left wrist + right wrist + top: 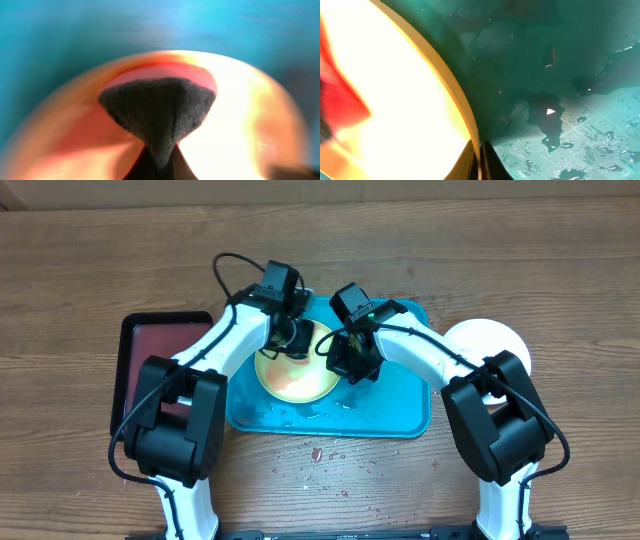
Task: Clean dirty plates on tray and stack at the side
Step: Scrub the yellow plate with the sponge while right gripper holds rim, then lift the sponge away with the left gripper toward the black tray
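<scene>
A yellow-green plate (297, 376) lies on the turquoise tray (400, 415). My left gripper (292, 338) is shut on a dark sponge (159, 112) and presses it on the plate's upper part (250, 120), beside a red sauce smear (165, 74). My right gripper (349, 362) is shut on the plate's right rim (451, 85), with the rim between its fingers (479, 159). A white plate (487, 343) sits on the table right of the tray. The light-blue-rimmed plate is not in view.
A black tray with a reddish inside (160, 355) stands left of the turquoise tray. Water puddles lie on the turquoise tray (555, 115). Red crumbs (330, 460) are scattered on the wooden table in front of it.
</scene>
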### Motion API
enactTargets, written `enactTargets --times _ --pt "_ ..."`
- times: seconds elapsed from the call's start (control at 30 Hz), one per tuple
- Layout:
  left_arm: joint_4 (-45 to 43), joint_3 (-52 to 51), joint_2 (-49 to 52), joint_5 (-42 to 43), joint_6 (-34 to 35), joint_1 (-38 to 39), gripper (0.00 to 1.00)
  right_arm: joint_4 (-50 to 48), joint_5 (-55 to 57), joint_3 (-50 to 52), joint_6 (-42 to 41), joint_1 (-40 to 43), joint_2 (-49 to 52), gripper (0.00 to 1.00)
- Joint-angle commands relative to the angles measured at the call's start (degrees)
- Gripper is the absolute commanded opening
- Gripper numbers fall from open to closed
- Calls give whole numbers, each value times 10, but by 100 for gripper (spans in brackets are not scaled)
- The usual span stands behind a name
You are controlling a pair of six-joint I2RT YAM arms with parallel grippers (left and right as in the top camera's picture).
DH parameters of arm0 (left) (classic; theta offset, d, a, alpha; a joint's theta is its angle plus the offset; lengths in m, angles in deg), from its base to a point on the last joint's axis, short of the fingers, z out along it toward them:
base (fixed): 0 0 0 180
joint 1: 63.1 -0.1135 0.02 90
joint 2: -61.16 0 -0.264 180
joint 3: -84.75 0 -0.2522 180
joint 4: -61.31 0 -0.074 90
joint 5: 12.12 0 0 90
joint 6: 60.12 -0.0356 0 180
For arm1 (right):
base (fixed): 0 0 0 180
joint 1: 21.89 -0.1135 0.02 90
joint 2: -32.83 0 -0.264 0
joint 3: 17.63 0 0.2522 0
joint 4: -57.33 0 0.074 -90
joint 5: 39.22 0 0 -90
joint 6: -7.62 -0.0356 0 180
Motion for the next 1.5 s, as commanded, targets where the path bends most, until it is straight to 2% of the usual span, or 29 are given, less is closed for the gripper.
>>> enactTargets --times 0.0,0.13,0.27,0.37,0.47,0.57,0.63,0.8,1.03,1.23,1.33,1.47 --pt "11 0 9 -165 82 -9 4 3 21 1 2 1 13 4" --pt "53 0 11 -207 119 -10 4 2 21 1 2 1 13 4" --pt "111 0 11 -186 129 -8 4 3 21 1 2 1 13 4" --pt "151 0 11 -102 99 -6 4 3 21 1 2 1 13 4" --pt "178 0 11 44 21 -5 4 2 21 1 2 1 13 4" --pt "179 0 11 176 -50 -5 4 2 21 1 2 1 13 4" --pt "167 1 11 228 -72 -5 4 3 21 1 2 1 13 4" --pt "184 64 11 229 -71 -36 4 2 13 1 15 1 13 4" --pt "326 274 11 229 -64 -120 4 -4 3 1 35 1 13 4" --pt "431 400 11 204 -64 -177 4 -3 7 -1 81 0 -12 4" --pt "457 429 11 175 -64 -200 4 7 64 -1 103 -7 -48 4" --pt "468 433 11 162 -64 -226 4 26 201 -1 108 -39 -110 4"
